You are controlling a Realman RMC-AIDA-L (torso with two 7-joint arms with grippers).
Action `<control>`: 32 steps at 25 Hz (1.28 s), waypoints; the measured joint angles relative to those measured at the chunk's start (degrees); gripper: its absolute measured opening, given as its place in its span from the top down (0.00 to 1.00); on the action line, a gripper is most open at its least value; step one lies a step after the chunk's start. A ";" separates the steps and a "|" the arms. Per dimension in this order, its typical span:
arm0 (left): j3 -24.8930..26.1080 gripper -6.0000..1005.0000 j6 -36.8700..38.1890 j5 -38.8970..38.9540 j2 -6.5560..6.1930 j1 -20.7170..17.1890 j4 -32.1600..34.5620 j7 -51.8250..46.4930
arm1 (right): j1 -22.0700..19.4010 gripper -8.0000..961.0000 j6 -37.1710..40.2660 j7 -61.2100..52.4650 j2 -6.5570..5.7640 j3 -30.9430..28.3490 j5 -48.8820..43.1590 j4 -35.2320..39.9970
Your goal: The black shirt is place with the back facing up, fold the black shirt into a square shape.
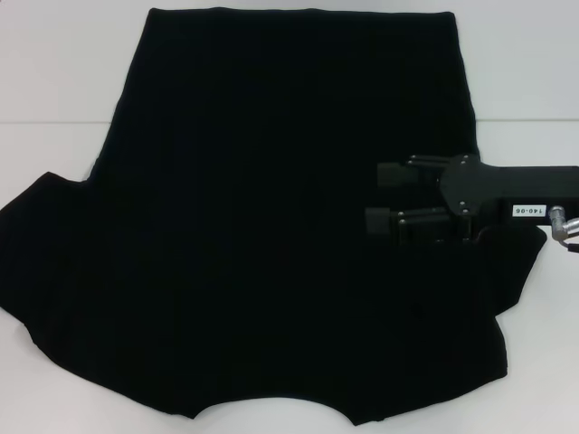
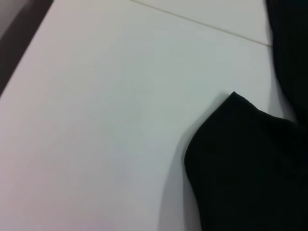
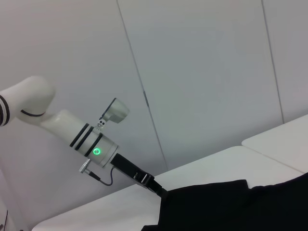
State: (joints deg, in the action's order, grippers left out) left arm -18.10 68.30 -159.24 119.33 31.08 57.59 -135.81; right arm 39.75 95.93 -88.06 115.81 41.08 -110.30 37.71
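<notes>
White tabletop (image 1: 54,81), soft black shirt (image 1: 271,226) flat.

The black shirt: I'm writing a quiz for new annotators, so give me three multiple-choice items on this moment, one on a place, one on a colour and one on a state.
1. Where is the right gripper in the head view?
A. Over the right side of the black shirt
B. Beside the left sleeve
C. Beyond the far hem

2. What colour is the table?
A. Brown
B. White
C. Green

3. How does the right gripper stand?
A. Shut on the shirt
B. Shut, empty
C. Open

Key: 1 A, it hangs above the cloth there. 2 B, bare white shows around the shirt. 3 C, its two fingers are apart.
The left gripper is at the shirt's edge in the right wrist view.
</notes>
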 joint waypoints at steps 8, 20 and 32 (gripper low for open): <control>1.32 0.99 -0.03 0.08 -0.45 -0.13 0.83 0.11 | 0.06 0.05 0.12 -0.02 -0.14 -0.19 0.00 0.00; 1.18 0.99 -0.76 0.21 -1.09 1.00 0.25 0.87 | 0.15 0.05 0.04 -0.05 -0.15 -0.56 0.00 0.00; 0.82 0.99 2.47 5.46 -1.14 1.45 0.08 2.54 | -0.04 0.05 0.11 -0.02 -0.24 -0.94 0.00 0.00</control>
State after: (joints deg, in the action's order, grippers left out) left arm -17.28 70.77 -153.78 118.19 32.52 57.68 -133.27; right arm 39.71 96.03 -88.08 115.57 40.15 -110.30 37.70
